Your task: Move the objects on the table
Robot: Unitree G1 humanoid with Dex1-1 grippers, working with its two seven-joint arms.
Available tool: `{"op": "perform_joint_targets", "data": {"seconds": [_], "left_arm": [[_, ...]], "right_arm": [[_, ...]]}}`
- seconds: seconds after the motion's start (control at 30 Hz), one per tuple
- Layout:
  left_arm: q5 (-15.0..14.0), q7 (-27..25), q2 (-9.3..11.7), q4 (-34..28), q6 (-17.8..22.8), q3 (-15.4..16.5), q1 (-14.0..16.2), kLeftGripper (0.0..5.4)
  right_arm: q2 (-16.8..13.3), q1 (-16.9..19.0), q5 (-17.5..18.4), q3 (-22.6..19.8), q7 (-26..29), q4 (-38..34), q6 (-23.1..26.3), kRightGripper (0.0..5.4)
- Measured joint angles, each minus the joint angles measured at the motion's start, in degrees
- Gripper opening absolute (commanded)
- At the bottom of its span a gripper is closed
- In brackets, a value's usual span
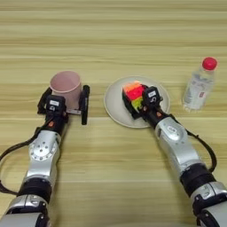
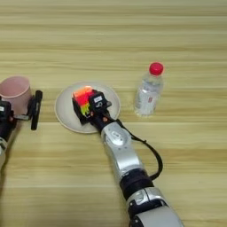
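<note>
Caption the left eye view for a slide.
Left gripper straddles the pink cup; right gripper releases the puzzle cube on the plate.

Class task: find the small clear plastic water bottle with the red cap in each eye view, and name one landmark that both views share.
Left eye view: small clear plastic water bottle with red cap, upright, far right.
Right eye view: same bottle, right of centre.
Shared landmark: the round cream plate, left of the bottle in both.

On the bench (image 1: 111, 26): one pink cup (image 1: 65, 88) at nine o'clock, one puzzle cube (image 1: 133, 96) on one plate (image 1: 114, 103) centrally, one red-capped bottle (image 1: 199, 84) at three o'clock.
</note>
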Motion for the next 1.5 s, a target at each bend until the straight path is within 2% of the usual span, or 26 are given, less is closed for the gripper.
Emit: {"op": "perform_joint_targets", "data": {"seconds": [0.13,0.3,0.8,1.13,1.5], "left_arm": [[-0.01,0.00,0.00,-0.05,0.01,0.03,0.05,5.40],[-0.01,-0.01,-0.01,-0.05,0.02,0.03,0.05,5.40],[-0.01,0.00,-0.15,-0.21,0.12,0.00,0.06,5.40],[0.00,0.06,-0.54,-1.35,0.37,-0.11,0.43,5.40],[0.00,0.92,-0.73,-3.63,0.95,-0.11,1.67,5.40]], "right_arm": [[0.01,0.58,-0.44,0.43,0.01,-4.01,0.70,4.91],[-0.05,1.53,-0.90,0.58,-0.16,-5.33,1.75,5.35],[-0.94,3.24,-1.87,0.67,-2.33,-7.91,6.59,5.35],[-1.57,3.97,-0.98,0.25,-1.72,-10.62,14.29,5.35],[-1.73,6.03,3.34,2.15,6.66,-17.70,27.29,5.35]]}}
